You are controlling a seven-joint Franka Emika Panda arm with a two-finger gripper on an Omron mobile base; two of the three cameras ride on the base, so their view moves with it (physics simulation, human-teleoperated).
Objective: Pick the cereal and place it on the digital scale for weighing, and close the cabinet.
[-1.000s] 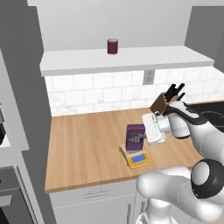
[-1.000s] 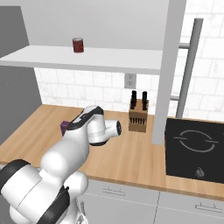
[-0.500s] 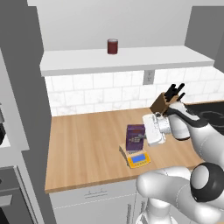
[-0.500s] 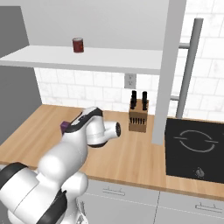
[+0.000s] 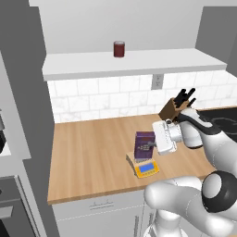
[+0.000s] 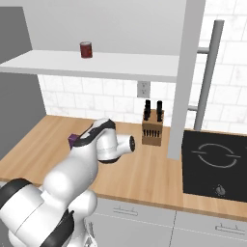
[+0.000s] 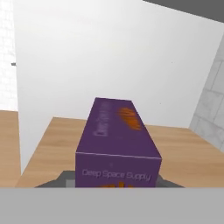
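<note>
Cereal (image 5: pixel 145 145) is seen standing upright on the digital scale (image 5: pixel 146 168), its long axis vertical, with the knife block (image 5: pixel 173 109) behind and to the right. The gripper (image 5: pixel 152 146) is pinched on the box's right side, so release and withdrawal rightward are judged next, the cabinet (image 6: pixel 185 77) door being open.

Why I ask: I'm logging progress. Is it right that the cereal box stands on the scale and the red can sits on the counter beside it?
Not quite. The cereal box does stand on the scale, but the red can sits up on the white cabinet shelf, as the left base view shows.
</note>
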